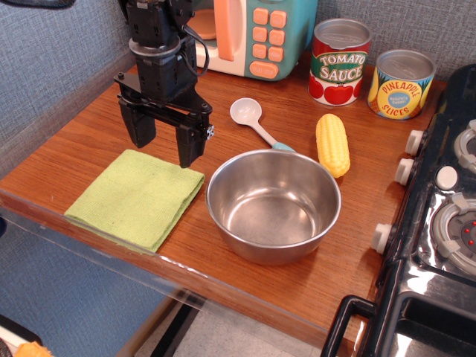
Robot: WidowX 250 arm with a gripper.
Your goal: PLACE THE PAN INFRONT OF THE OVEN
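Wooden bench (245, 111) carries everything; our end effector (166, 143) hangs spread and empty over the green cloth (137, 195), just left of the pan (273, 202). We judge the pan unmoved, near the front edge, with open bench before the oven (256, 33) beyond the spoon (253, 119).

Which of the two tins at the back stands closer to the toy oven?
The tomato sauce tin, red and white, stands right beside the oven. The yellow pineapple tin is farther right, near the stove.

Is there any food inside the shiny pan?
No, the pan is empty inside; the toy corn lies on the table beside it.
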